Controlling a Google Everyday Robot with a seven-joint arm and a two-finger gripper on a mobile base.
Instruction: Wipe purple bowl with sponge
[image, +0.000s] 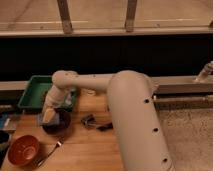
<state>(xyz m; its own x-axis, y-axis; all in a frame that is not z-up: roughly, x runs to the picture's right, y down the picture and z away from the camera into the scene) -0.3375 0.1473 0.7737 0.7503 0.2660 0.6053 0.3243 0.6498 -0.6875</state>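
Note:
The purple bowl (62, 126) is very dark and sits on the wooden table at the left. My arm reaches in from the right and bends down over it. My gripper (49, 113) hangs over the bowl's left rim and is shut on the pale yellow sponge (48, 117). The sponge sits at or just inside the bowl's upper left edge. The gripper and sponge hide part of the bowl's inside.
An orange-red bowl (23, 150) stands at the front left, with a fork (51, 150) beside it. A green tray (36, 93) lies behind the purple bowl. A small dark object (90, 120) lies to the bowl's right. My thick arm link (135, 125) covers the table's right side.

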